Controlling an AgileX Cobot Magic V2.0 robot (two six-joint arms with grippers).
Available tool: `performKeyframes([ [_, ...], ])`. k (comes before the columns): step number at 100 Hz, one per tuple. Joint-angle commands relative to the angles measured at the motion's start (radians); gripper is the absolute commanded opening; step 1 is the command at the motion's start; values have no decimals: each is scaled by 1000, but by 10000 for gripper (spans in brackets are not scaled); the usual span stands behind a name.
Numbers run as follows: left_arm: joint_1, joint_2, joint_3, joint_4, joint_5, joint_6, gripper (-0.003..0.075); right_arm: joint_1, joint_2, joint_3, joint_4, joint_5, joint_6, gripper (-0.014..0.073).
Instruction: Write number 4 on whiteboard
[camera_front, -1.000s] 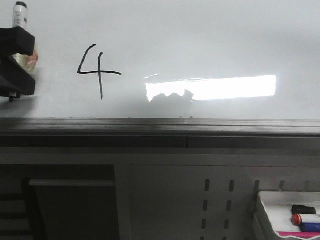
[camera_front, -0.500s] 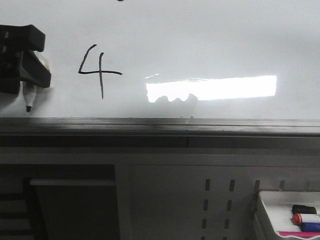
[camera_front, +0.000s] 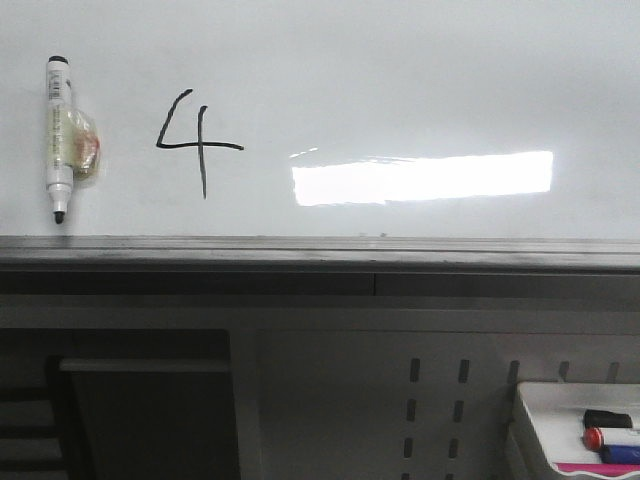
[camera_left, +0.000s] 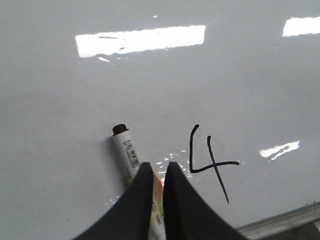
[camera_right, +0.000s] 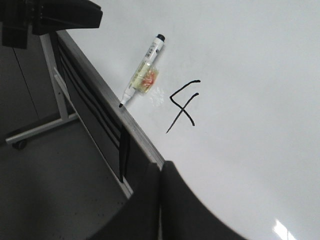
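The whiteboard (camera_front: 400, 80) lies flat with a bright glare strip. The black number 4 (camera_front: 198, 143) is drawn on it at the left; it also shows in the left wrist view (camera_left: 210, 162) and the right wrist view (camera_right: 182, 105). A white marker (camera_front: 57, 140) with a yellowish tape lump lies loose on the board left of the 4, uncapped tip toward the edge rail. My left gripper (camera_left: 156, 167) is out of the front view and above the marker (camera_left: 126, 150), jaws a narrow gap apart, holding nothing. My right gripper (camera_right: 161, 167) is shut and empty over the board's edge.
The dark grey edge rail (camera_front: 320, 250) runs along the board's near side. A small white tray (camera_front: 530, 410) with red, blue and black markers (camera_front: 612, 437) sits at the lower right. A metal stand leg (camera_right: 35, 130) is on the floor beside the board.
My left gripper laid the marker down on the board left of the 4, let it go and pulled out of the front view. The 4 is unchanged.
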Motion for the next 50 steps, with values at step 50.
performKeyframes([
  [50, 1, -517, 276, 89, -63, -3, -20, -8, -771, 581, -34, -294, 39, -64],
])
